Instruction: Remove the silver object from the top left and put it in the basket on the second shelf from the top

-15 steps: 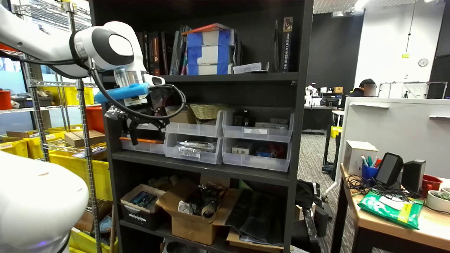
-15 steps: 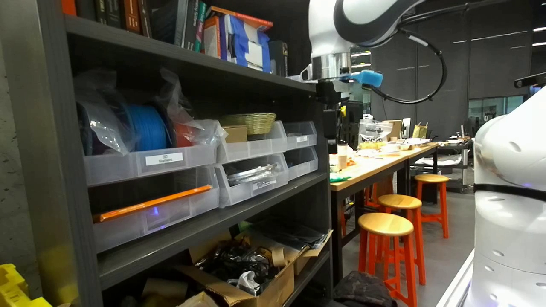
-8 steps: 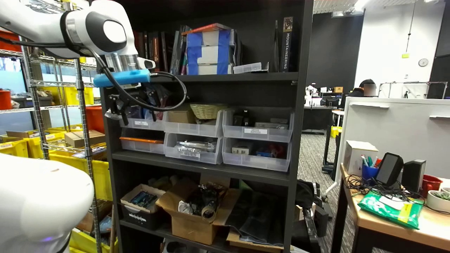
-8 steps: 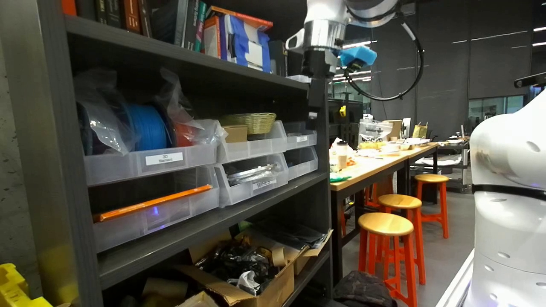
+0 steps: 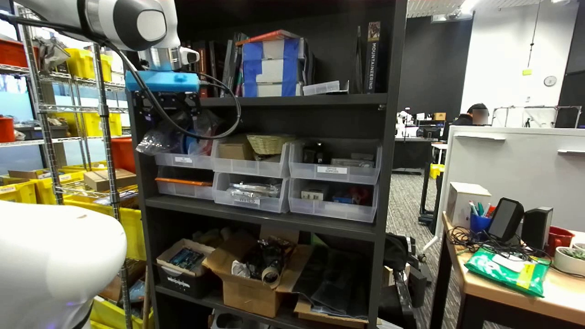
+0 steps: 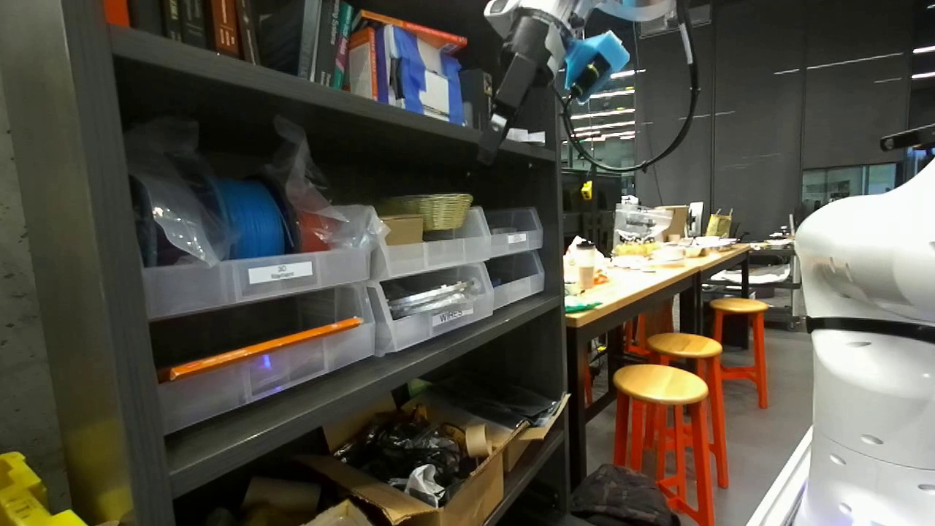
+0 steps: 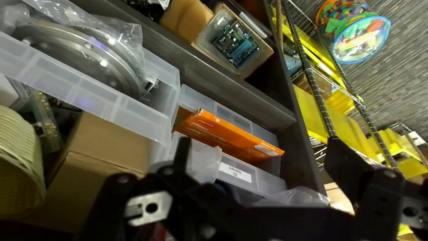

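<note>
I can't be sure which silver object is meant; nothing silver shows plainly in the upper left bin (image 6: 212, 283). My best guess is the silver rounds (image 7: 78, 58) in the lower middle bin (image 5: 272, 205): smooth flat metal in crinkled clear film, long side along the front edge of the tabletop (image 5: 260, 219), here a black shelf. Above them, in the upper middle bin (image 5: 251, 167), the basket (image 5: 269, 144) sits rim up, pale coarse wicker, beside a plain cardboard box (image 7: 100, 144). My fingers (image 7: 347, 170) stand wide apart with nothing held, high in front of the tabletop's left edge. Rounds and basket both lie lower and toward its right edge, so I judge the next reach should go sideways and down. Loose glossy bags (image 6: 186, 212) stick up from the upper left bin and could snag me. Below, an orange packet (image 7: 230, 135) sits in the lower left bin (image 5: 185, 191).
</note>
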Tool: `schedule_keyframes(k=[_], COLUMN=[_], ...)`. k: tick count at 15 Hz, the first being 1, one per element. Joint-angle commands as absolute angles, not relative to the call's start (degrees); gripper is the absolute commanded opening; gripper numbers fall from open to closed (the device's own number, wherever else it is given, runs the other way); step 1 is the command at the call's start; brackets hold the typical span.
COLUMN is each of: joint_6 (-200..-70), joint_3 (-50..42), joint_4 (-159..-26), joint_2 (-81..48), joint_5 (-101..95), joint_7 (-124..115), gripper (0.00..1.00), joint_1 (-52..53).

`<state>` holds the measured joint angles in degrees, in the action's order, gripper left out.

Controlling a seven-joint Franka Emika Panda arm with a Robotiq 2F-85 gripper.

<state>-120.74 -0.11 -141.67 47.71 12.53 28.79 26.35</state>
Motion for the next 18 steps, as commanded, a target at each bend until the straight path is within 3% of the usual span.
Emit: schedule_keyframes(k=[1, 18], joint_6=[-120.5, -131.9], joint_3=[0.3, 0.1], joint_4=[-141.6, -139.8], joint_2=[47.7, 44.3], joint_5=[13.0, 18.7], joint_7=[29.1, 38.5], gripper=[1.0, 1.0], joint_1=[25.7, 35.7])
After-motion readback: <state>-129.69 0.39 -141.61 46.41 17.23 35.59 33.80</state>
